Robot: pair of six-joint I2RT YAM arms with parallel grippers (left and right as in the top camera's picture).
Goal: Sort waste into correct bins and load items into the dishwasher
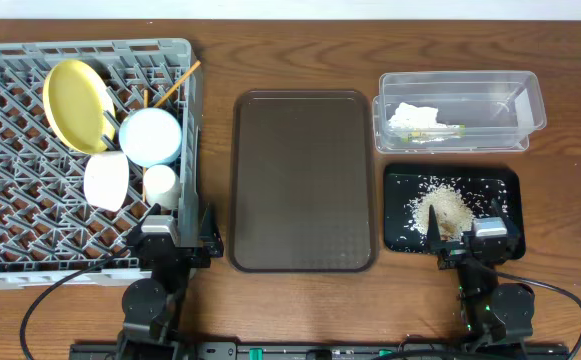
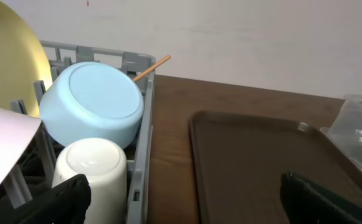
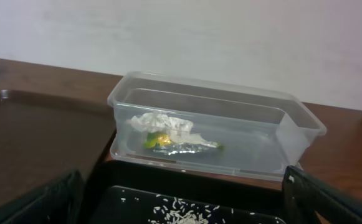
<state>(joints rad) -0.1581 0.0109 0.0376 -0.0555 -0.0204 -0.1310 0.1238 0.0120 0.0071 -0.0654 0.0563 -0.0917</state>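
Note:
The grey dish rack (image 1: 30, 230) at the left holds the yellow plate (image 1: 75, 105), light blue bowl (image 1: 151, 136), white bowl (image 1: 106, 180), white cup (image 1: 160, 184) and chopsticks (image 1: 175, 85). The clear tub (image 1: 530, 100) at the back right holds the white tissue (image 1: 415, 117) and the green-and-orange wrapper (image 1: 438, 133). The black tray (image 1: 505, 182) holds the rice scraps (image 1: 448, 208). My left gripper (image 1: 180, 225) is open and empty at the rack's front right corner, with the cup (image 2: 90, 165) and blue bowl (image 2: 93, 102) close ahead. My right gripper (image 1: 468, 228) is open and empty over the black tray's front edge.
The dark brown serving tray (image 1: 303, 180) lies flat in the middle between the rack and the bins; it also shows in the left wrist view (image 2: 261, 162). Bare wooden table (image 1: 300, 50) runs along the back. A pale wall (image 3: 181, 37) stands behind the tub.

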